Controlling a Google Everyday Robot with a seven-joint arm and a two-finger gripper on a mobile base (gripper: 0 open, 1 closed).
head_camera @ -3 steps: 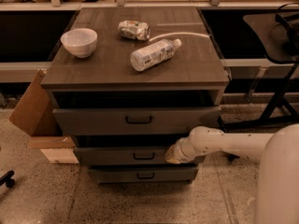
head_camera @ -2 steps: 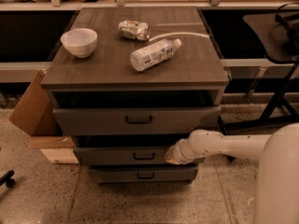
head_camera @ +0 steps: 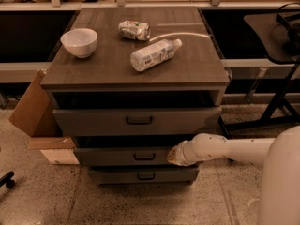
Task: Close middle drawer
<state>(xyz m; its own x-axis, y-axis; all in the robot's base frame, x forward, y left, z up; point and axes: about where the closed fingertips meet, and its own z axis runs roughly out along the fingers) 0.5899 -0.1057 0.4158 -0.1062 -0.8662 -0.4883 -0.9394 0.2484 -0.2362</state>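
The middle drawer (head_camera: 122,156) is a low dark grey front with a small black bar handle (head_camera: 144,156). It sits under the taller top drawer (head_camera: 93,122) and above the lowest drawer (head_camera: 117,176). It stands a little forward of the lowest front, with a dark gap above it. My gripper (head_camera: 173,155), at the end of the white arm (head_camera: 225,149), is against the right part of the middle drawer's front, just right of the handle. Its tip is in view.
On the cabinet top (head_camera: 103,69) are a white bowl (head_camera: 78,42), a crushed can (head_camera: 134,30) and a plastic bottle (head_camera: 153,55) lying on its side. A cardboard box (head_camera: 33,111) leans at the cabinet's left. A black stand (head_camera: 276,78) is at the right. The top drawer is also slightly out.
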